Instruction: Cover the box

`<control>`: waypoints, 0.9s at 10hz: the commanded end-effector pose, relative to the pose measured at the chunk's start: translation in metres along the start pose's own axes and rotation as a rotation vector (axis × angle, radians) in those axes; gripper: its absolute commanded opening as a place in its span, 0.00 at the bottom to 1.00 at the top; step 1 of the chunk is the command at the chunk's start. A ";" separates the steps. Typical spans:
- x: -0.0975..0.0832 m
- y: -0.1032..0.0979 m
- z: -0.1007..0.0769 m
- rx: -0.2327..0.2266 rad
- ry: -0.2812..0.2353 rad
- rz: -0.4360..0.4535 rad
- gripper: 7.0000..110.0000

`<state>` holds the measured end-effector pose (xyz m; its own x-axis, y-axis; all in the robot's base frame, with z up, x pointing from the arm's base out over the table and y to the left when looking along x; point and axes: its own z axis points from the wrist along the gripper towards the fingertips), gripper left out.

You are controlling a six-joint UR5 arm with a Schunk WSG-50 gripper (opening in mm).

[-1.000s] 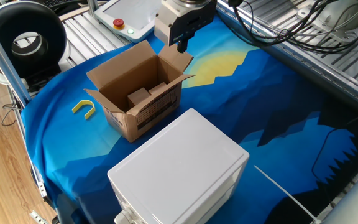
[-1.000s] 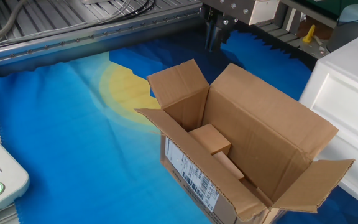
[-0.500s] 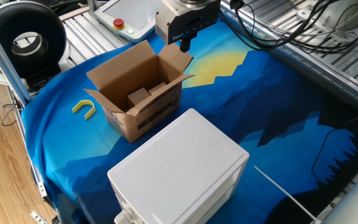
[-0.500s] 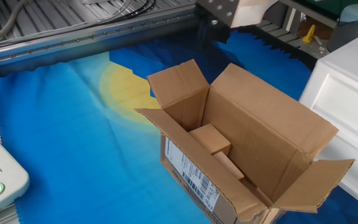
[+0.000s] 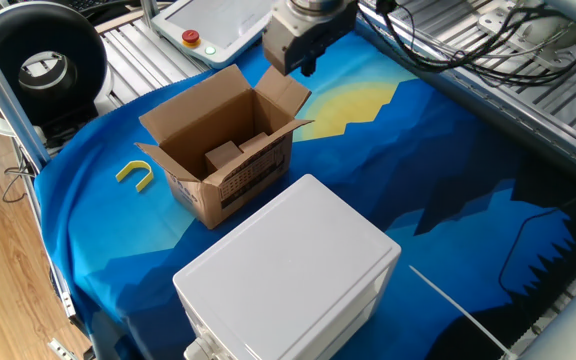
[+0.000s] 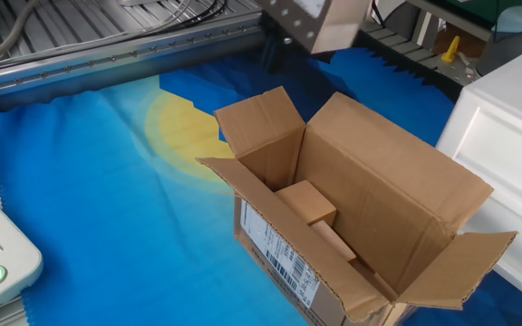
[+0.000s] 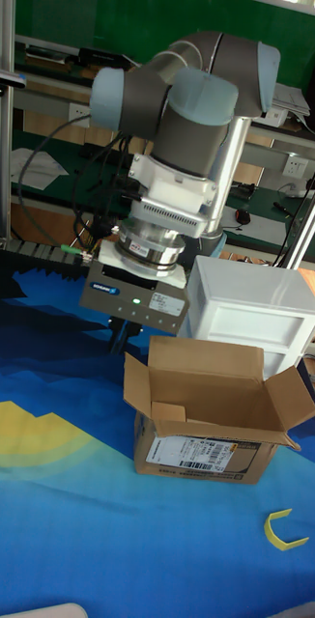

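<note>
Hanging tilted over the tabletop [image 5: 438, 150] here, wrist angled, my jaws [image 7: 121, 335] pointing down behind the back flap of the box [image 5: 223, 150]. Fingers look close together with nothing between them, though honestly I can't tell how far open they are. The box sits just below and in front of my jaws, all four flaps open, with the white plastic box [image 5: 288, 275] beyond it.
</note>
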<state>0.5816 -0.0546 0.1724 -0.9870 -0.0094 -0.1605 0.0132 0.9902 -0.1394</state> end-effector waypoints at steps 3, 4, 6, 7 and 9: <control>0.015 -0.004 0.027 -0.058 -0.013 0.054 0.00; 0.015 0.012 0.028 -0.101 -0.013 0.072 0.00; 0.018 0.025 0.031 -0.124 -0.011 0.103 0.00; 0.017 0.033 0.031 -0.142 -0.010 0.106 0.00; 0.016 0.040 0.029 -0.157 -0.010 0.115 0.00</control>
<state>0.5707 -0.0326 0.1375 -0.9812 0.0788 -0.1764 0.0818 0.9966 -0.0095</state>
